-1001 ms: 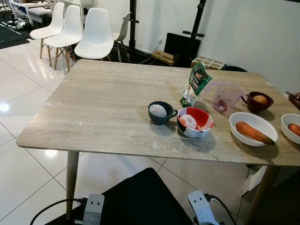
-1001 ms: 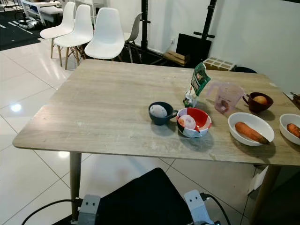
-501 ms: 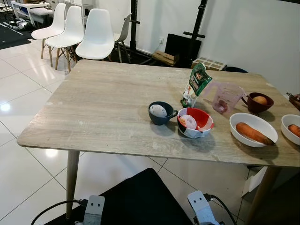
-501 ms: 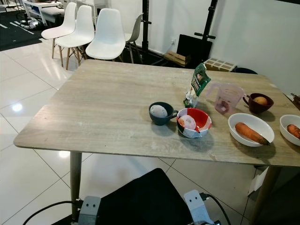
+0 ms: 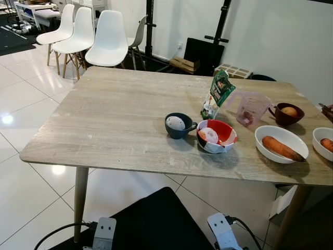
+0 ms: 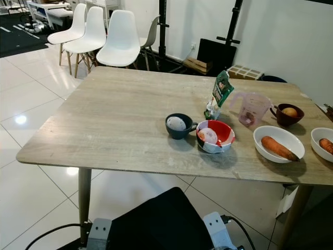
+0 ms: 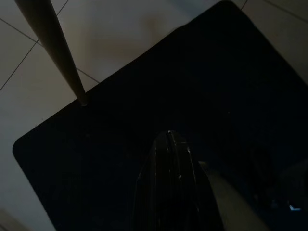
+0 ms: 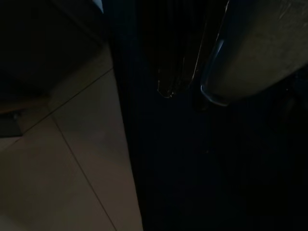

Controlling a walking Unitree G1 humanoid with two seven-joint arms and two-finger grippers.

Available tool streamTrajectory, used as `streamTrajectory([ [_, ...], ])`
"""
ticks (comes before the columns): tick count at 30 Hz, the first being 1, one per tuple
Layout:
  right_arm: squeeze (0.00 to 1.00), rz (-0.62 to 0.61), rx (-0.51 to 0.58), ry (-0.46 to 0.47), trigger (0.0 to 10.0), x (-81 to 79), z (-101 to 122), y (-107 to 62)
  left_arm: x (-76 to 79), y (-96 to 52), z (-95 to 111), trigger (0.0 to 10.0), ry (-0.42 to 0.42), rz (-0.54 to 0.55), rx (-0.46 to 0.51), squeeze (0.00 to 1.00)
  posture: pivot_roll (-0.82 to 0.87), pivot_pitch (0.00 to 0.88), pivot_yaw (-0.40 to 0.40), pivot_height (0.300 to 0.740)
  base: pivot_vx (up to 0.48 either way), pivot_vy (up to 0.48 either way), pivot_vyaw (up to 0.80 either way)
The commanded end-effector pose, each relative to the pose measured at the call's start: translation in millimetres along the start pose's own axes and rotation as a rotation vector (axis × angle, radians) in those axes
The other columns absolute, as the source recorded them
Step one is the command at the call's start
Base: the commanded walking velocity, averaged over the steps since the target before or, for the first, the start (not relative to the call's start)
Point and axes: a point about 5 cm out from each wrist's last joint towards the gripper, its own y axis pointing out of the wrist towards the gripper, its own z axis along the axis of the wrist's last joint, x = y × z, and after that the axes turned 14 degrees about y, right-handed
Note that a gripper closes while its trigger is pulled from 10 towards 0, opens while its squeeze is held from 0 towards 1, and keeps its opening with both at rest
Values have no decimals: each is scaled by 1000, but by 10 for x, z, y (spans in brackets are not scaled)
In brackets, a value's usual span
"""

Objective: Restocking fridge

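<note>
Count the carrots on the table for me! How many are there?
2. One carrot lies in the white oval bowl, the other carrot in the white bowl at the table's right edge, partly cut off.

Bright, sharp head views; dark wrists

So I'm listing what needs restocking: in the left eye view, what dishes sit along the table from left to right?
Dark blue cup → red bowl → clear measuring jug → white oval dish with a carrot → white bowl at the right edge.
</note>
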Motion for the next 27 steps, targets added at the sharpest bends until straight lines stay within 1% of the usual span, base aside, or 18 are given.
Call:
streamTrajectory([
  [1, 0, -7, -9, 8, 10000, 9, -43, -10, 69, -18, -28, 10000, 8, -21, -7, 0, -75, 0, -47, 700, 0, 0, 0],
  [5, 0, -14, -11, 13, 10000, 39, -54, -17, 66, -19, -24, 10000, 4, -17, -2, 0, -54, 0, -68, 700, 0, 0, 0],
  [8, 0, -8, -25, -1, 10000, 28, -89, -23, 47, -24, -43, 10000, -9, -1, -8, 0, -54, 0, -58, 700, 0, 0, 0],
  [13, 0, -9, -9, 7, 10000, 30, -30, -10, 49, -16, -18, 10000, 1, -8, 1, 0, -49, 0, -67, 700, 0, 0, 0],
  [16, 0, -2, -3, 0, 10000, 20, 0, -2, 47, -13, -8, 10000, -10, 3, 3, 0, -39, 0, -79, 700, 0, 0, 0],
  [18, 0, 6, -11, -16, 10000, -4, -21, -3, 49, -31, -59, 10000, -30, 14, -18, 0, -46, 0, -71, 700, 0, 0, 0],
  [21, 0, 4, -6, -8, 10000, 1, -15, -3, 64, -53, -98, 10000, -11, 9, -20, 0, -48, 0, -71, 700, 0, 0, 0],
  [27, 0, 5, -14, -16, 10000, 7, -43, -11, 56, -66, -123, 10000, -8, 16, -21, 0, -57, 0, -67, 700, 0, 0, 0],
])
